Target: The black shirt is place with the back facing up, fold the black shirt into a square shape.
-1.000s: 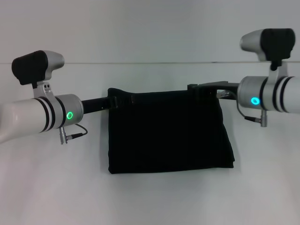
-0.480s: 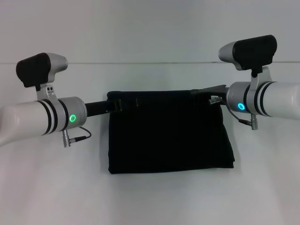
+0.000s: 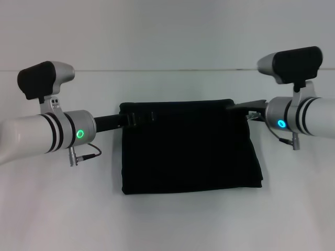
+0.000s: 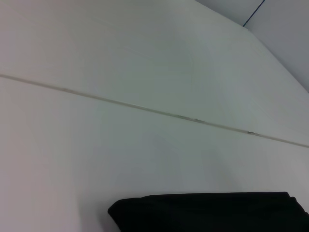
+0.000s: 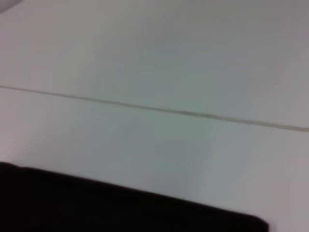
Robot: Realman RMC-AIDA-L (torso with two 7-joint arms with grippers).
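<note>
Left gripper (image 3: pixel 133 119): at far left corner of black shirt (image 3: pixel 188 149), reaching over the fabric edge; finger state cannot be told. Right gripper (image 3: pixel 246 109): at far right corner of shirt, fingertips reaching over the fabric; finger state likewise cannot be told. Black shirt: flat on white table (image 3: pixel 167 219), already a near-square packet, 2 arms flanking its far edge. Step judged: final fold laid, release under way. Next move: calls for withdrawal sideways without dragging corners. Containers: none in view.
</note>
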